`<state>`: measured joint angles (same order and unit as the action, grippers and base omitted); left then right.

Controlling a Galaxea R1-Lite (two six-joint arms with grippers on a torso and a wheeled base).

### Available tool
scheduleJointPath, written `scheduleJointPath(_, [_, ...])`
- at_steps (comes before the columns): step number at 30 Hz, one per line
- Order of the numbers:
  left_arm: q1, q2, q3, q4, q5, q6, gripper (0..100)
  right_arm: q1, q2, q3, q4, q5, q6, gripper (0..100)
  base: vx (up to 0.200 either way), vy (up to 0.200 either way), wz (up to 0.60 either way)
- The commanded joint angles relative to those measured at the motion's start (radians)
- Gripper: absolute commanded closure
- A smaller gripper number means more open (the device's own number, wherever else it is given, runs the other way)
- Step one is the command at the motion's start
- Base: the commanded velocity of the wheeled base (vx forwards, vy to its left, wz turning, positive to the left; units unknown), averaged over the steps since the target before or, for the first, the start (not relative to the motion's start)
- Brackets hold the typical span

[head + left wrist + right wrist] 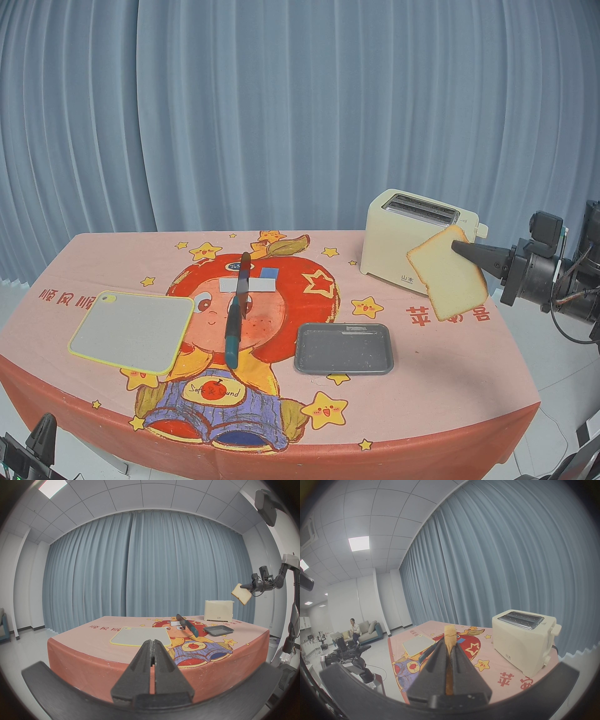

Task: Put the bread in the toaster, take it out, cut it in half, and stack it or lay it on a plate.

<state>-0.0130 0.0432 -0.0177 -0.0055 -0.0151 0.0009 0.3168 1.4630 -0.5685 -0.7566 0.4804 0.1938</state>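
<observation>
A slice of bread (448,274) hangs in the air just in front of the cream toaster (412,240), mostly higher than its top slots. My right gripper (461,247) is shut on the slice's upper corner, reaching in from the right. In the right wrist view the bread (450,635) stands edge-on between the fingers, with the toaster (523,639) beside it. A grey plate (344,349) lies on the table in front of the toaster. A knife (237,309) rests mid-table, and a white cutting board (132,331) lies at the left. My left gripper (152,655) is shut and holds nothing, off the table's near left corner.
The table carries a pink cartoon cloth (437,381). Small white and blue blocks (259,282) prop the knife blade. A blue curtain (300,112) hangs behind the table. Bare cloth lies to the right of the plate and along the front edge.
</observation>
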Motion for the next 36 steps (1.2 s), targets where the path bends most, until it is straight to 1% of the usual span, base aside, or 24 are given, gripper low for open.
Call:
scheduleJointPath(1, [0.001,0.001,0.018,-0.001,0.001,0.001,100,-0.001,0.010,0.012,-0.001,0.001,-0.001,100,0.000,0.000,0.00])
scheduleJointPath(5, [-0.001,0.001,0.018,-0.001,0.001,-0.002,100,0.001,0.016,0.015,-0.001,0.003,0.001,100,0.000,0.000,0.00])
scheduleJointPath(9, [-0.001,0.001,0.018,-0.001,0.001,-0.004,100,0.007,0.025,0.015,-0.003,0.003,-0.005,100,-0.200,0.000,0.00])
scheduleJointPath(14, [0.001,0.001,0.018,-0.001,0.001,-0.001,100,0.008,0.014,0.018,-0.003,0.003,0.001,100,-0.200,0.000,0.00])
scheduleJointPath(36, [-0.001,0.001,0.018,-0.001,0.006,-0.004,100,0.041,-0.038,0.047,-0.001,0.001,-0.007,100,0.000,0.000,0.00])
